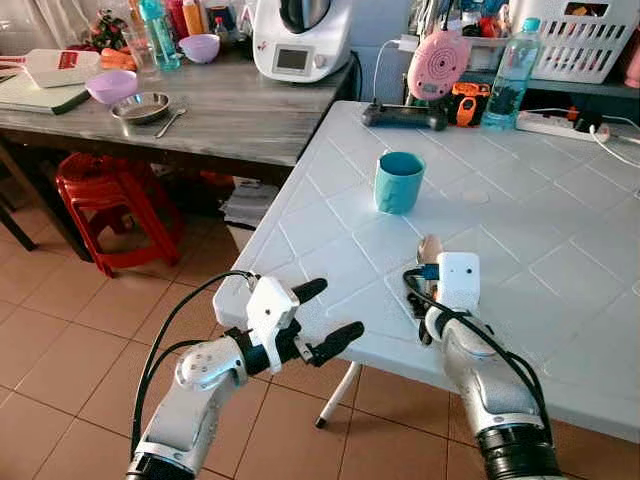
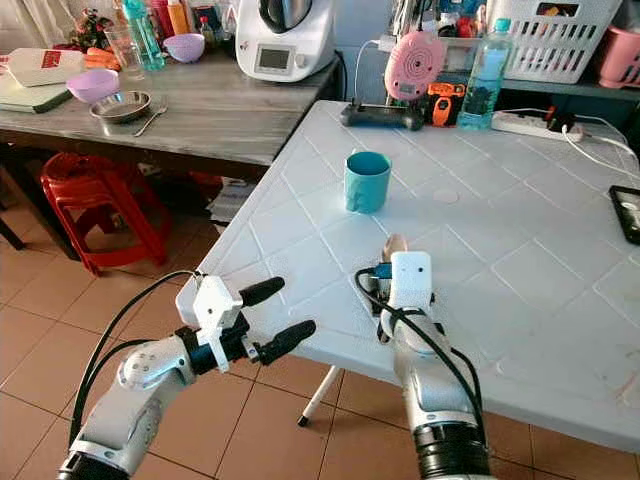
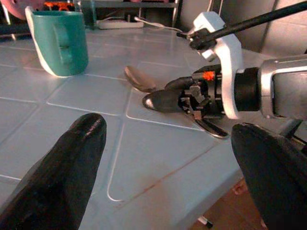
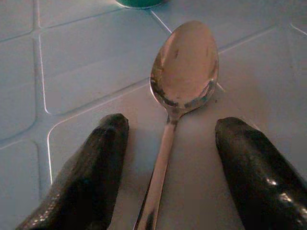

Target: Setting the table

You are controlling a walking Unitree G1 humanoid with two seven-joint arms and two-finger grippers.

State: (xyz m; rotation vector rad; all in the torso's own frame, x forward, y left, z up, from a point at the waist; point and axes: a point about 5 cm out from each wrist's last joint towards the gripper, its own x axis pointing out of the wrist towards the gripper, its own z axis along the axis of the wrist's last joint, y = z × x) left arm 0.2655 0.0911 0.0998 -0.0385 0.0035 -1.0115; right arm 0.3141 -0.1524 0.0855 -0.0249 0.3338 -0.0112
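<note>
A metal spoon (image 4: pixel 184 64) lies flat on the white table (image 1: pixel 520 260), its bowl pointing toward a teal cup (image 1: pixel 398 181) that stands upright further in. My right gripper (image 4: pixel 173 125) is open, low over the table, one finger on each side of the spoon's handle without touching it. The left wrist view sees the spoon (image 3: pixel 139 79) sticking out past the right gripper's fingers (image 3: pixel 158 100). My left gripper (image 1: pixel 337 310) is open and holds nothing; it hovers just off the table's near left corner, pointing across at the right gripper.
A wooden counter (image 1: pixel 230 110) at the back left carries bowls, a steel dish (image 1: pixel 140 107) and a white kitchen machine (image 1: pixel 300 40). A red stool (image 1: pixel 110 200) stands beneath it. At the table's far edge are a water bottle (image 1: pixel 513 75), a pink gadget (image 1: pixel 438 63) and a power strip (image 1: pixel 555 124).
</note>
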